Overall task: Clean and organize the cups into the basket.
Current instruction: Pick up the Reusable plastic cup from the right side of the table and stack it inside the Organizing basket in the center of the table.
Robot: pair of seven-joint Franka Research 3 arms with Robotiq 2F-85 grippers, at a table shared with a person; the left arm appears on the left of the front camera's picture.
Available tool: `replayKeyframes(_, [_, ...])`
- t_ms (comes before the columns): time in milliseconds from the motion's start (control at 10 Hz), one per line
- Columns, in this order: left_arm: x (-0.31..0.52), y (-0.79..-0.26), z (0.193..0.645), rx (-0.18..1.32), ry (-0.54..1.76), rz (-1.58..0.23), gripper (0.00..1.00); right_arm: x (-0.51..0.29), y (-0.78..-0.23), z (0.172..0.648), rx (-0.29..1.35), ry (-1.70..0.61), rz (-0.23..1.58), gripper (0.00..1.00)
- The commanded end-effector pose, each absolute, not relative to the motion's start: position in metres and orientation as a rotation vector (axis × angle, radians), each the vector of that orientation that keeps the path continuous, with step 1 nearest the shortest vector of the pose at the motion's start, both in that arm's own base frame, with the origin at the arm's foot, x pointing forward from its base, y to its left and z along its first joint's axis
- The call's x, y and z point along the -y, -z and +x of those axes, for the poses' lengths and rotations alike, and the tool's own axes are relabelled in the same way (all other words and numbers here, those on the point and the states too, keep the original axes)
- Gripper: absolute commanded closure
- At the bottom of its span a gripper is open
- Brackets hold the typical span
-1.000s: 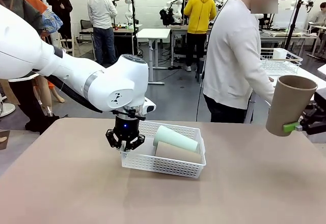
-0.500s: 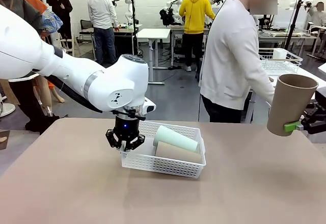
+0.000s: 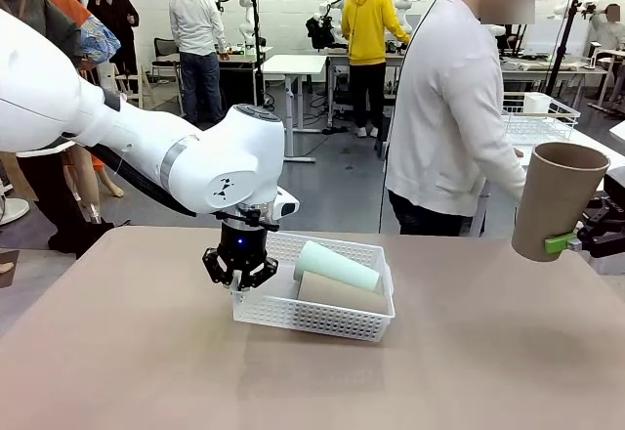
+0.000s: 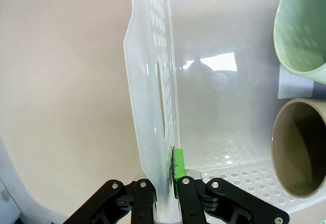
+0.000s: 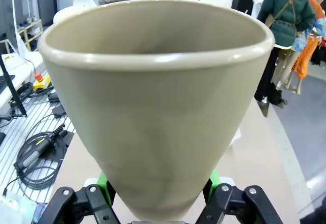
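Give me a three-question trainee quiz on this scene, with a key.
1. True or false: the left end effector is shut on the basket side wall.
2. How many cups lie in the basket? A) one B) two C) three
3. Fill in: the tan cup in the right end effector has its mouth facing ____.
Key: 1 true; 2 B, the mint-green cup and a second tan cup; 3 up.
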State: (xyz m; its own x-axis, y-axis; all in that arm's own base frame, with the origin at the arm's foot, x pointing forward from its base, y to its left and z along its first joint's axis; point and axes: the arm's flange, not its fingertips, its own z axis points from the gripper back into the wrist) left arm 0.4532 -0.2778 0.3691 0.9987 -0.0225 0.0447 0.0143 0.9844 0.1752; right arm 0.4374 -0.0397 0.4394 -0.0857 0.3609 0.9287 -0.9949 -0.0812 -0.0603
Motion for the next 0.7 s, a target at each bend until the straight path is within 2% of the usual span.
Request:
replayKeyframes(0, [0.279, -0.371, 0.453, 0.050, 0.020, 0.175, 1.00, 0.001, -0.453, 0.453, 0.842, -1.541, 0.949, 0.21])
replayKeyframes(300, [0.279, -0.371, 0.453, 0.050, 0.020, 0.175, 1.00, -0.082, -0.484, 0.474, 0.575, -1.621, 0.828, 0.21])
replayKeyframes(600, [0.279, -0.371, 0.453, 0.050, 0.020, 0.175, 1.00, -0.161, -0.487, 0.494, 0.294, -1.622, 0.719, 0.21])
